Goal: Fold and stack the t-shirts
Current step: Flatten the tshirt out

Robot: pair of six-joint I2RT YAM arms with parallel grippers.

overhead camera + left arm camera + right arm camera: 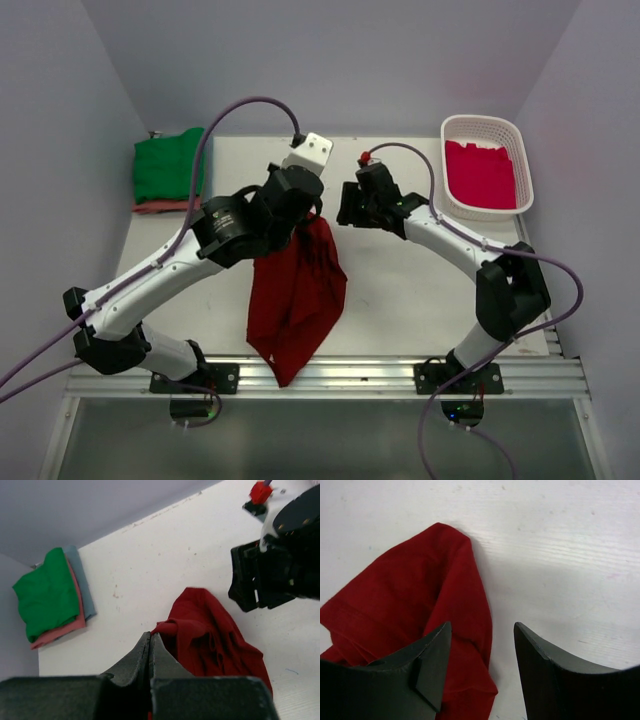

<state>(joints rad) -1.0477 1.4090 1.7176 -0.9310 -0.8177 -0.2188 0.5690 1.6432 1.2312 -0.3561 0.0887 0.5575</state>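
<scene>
The large dark red t-shirt hangs bunched from my left gripper, its lower end trailing to the table's near edge. In the left wrist view the jaws are shut with a fold of the dark red shirt pinched at their tips. My right gripper is open just right of the held top, its jaws wide over the shirt's edge, holding nothing. A crimson-pink shirt lies in the basket. A folded green shirt tops the stack at back left, over salmon-pink and bluish ones.
The white lattice basket stands at the back right corner. The white table is walled by grey panels at the back and sides. A metal rail runs along the near edge by the arm bases. The right gripper's body shows in the left wrist view.
</scene>
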